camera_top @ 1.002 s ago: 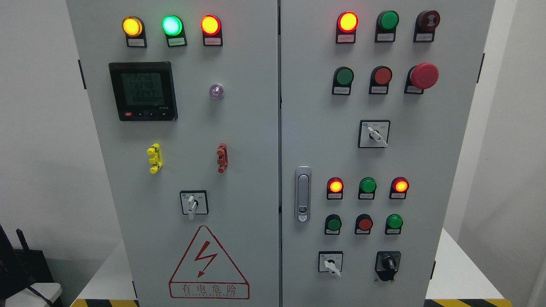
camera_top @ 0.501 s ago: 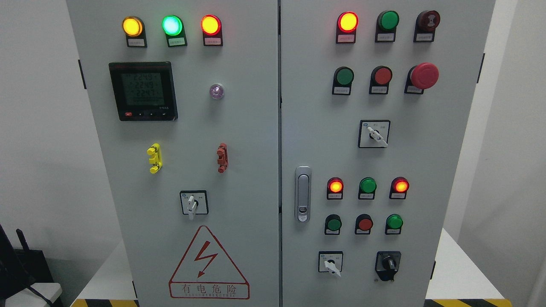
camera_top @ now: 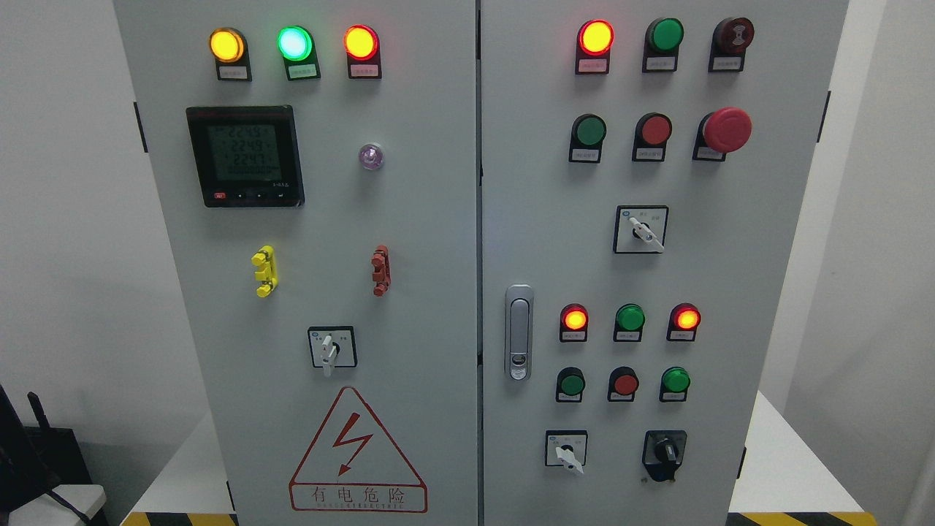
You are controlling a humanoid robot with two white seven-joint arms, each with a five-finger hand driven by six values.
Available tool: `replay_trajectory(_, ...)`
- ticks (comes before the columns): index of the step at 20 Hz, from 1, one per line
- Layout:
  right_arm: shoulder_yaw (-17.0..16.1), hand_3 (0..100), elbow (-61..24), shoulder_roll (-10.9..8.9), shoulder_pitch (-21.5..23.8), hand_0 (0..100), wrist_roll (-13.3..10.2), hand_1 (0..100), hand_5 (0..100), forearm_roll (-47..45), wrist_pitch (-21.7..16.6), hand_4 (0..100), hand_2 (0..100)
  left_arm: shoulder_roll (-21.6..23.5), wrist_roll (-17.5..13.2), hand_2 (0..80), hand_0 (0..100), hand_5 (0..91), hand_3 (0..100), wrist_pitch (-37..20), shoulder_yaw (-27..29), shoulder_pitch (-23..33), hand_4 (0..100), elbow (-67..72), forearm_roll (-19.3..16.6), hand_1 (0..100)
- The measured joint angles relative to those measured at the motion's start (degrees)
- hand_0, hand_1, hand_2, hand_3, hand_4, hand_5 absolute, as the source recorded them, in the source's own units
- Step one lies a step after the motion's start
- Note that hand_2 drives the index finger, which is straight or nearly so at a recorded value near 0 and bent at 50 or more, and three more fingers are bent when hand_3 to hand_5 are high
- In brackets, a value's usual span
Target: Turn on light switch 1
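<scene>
Grey two-door electrical cabinet [camera_top: 409, 219] facing the camera, neither robot hand showing.
Red indicator lamps [camera_top: 595, 36] are glowing; white rotary selector switches [camera_top: 640, 229] are sitting beside a door latch [camera_top: 518, 332].

Red mushroom button [camera_top: 725, 130], meter [camera_top: 245, 155], warning triangle [camera_top: 357, 451].

Which control is light switch 1: cannot tell, labels too small to read. Grey two-door control cabinet [camera_top: 438, 241], upright.

The cabinet [camera_top: 438, 241] front stands unobstructed; its door handle [camera_top: 518, 332], emergency stop [camera_top: 727, 130], lamps and switches protrude.
</scene>
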Motion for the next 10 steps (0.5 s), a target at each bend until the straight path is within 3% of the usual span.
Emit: replay_trajectory(10, 0.0, 0, 0.0, 0.00, 0.0, 12, 0.0, 39, 0, 0.0, 0.0, 0, 0, 2.3, 9.8, 42.1, 8, 57.4, 65, 0.7, -7.9, -3.0, 72, -13.8, -1.1, 41)
